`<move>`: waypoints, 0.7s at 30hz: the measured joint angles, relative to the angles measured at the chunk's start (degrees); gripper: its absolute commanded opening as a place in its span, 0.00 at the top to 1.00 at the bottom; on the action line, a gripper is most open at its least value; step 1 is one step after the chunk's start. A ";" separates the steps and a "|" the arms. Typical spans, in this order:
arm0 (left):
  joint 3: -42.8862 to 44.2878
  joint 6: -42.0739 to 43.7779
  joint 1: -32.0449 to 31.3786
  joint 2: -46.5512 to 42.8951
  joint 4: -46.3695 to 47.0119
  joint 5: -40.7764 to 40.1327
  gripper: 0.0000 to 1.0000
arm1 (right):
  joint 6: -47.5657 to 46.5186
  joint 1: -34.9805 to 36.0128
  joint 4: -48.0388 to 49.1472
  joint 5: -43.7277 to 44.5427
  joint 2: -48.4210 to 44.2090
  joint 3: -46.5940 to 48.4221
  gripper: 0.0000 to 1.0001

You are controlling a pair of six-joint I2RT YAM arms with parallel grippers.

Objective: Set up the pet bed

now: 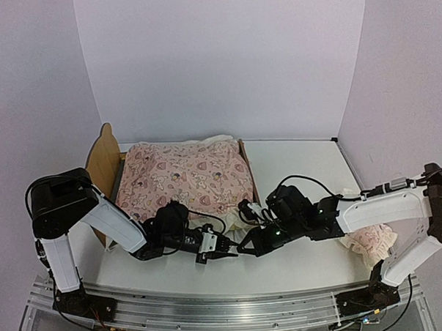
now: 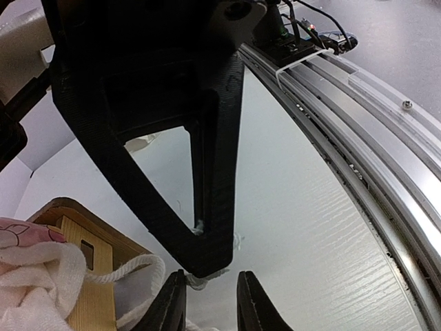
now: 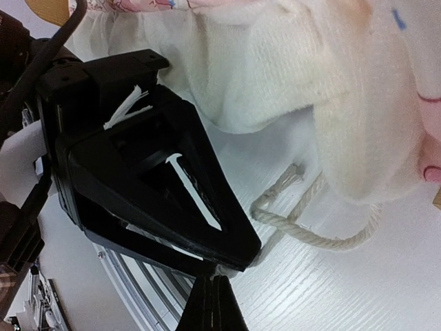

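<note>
The left gripper [image 2: 211,296] has its fingers a little apart, with a narrow gap between them. Whether anything is pinched there, I cannot tell. The right gripper [image 3: 211,307] is clenched tight, finger against finger, and a bit of white cord shows between them. The two tips meet nose to nose just above the table [image 1: 301,162].

Just beside them a loop of white cord [image 3: 324,240] lies on the tabletop, trailing out from under the fleecy white edge of the pink quilt [image 1: 188,174]. The quilt is spread over the pet bed [image 1: 103,152], which stands at the left rear of the table with its eared headboard at the far left. Its near wooden corner [image 2: 76,238] is close to the left fingers. A ruffled pillow [image 1: 371,239] lies well apart, by the right arm.

The frame looks stiff and probably light, so it is likely to slide on the smooth table if pushed. The side rail or the top edge of the headboard would give the firmest hold. The quilt is limp and would sag, and the thin cord could easily slip out of a loose pinch.
</note>
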 measured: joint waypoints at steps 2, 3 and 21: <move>0.02 0.26 0.00 0.05 0.07 -0.36 0.99 | 0.03 -0.02 -0.23 -0.28 0.00 0.00 1.00; 0.05 -0.27 0.00 0.05 0.24 -0.56 1.00 | 0.06 -0.02 -0.31 -0.41 0.00 0.00 1.00; 0.07 -26.35 -0.31 0.07 1.17 -5.50 1.00 | 1.13 -1.06 -1.57 3.79 -1.98 0.07 0.71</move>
